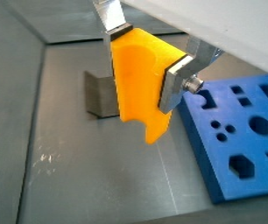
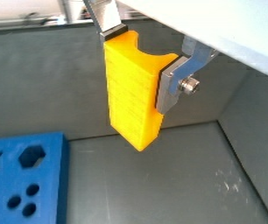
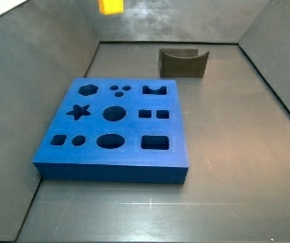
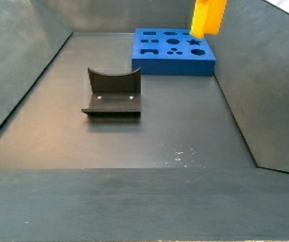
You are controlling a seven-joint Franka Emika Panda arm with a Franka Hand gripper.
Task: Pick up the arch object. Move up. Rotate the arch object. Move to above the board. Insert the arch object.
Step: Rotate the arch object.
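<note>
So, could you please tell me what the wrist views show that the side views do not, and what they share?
Only the wrist views show the gripper: its silver fingers are closed on the yellow-orange arch object, held clear of the floor.

Only the side views show the whole blue board with its full grid of cut-outs, and the fixture as a whole, its scooped block standing apart from the board. There the gripper is out of frame.

Both share the arch object, part of the board, and the grey floor.
</note>
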